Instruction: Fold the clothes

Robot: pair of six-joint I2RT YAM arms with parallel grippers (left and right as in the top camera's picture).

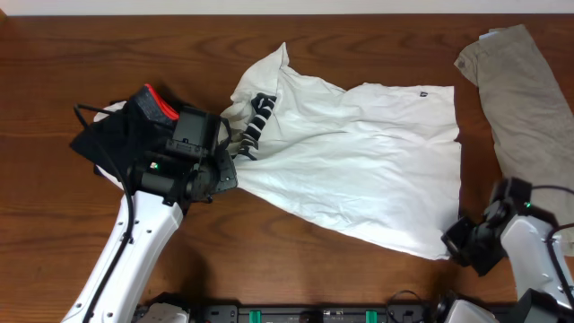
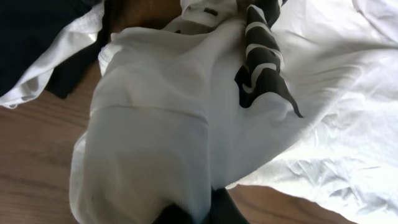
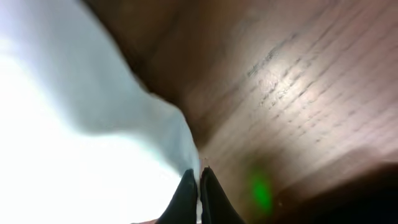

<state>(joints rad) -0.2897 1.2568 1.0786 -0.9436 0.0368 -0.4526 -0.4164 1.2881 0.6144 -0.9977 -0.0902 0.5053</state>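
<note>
The white T-shirt lies spread across the middle of the table, its dark lettering bunched at the left end. My left gripper is shut on that left end. In the left wrist view the cloth drapes over the fingers and hides all but their dark tips at the left gripper. My right gripper sits at the shirt's near right corner. The right gripper is shut on a thin edge of the white T-shirt. A black garment lies left, a khaki-grey garment far right.
The black garment's red-edged waistband sticks up beside the left arm, and the garment lies partly under it. Bare wooden table runs along the near edge between the two arms. The khaki garment reaches the table's far right edge.
</note>
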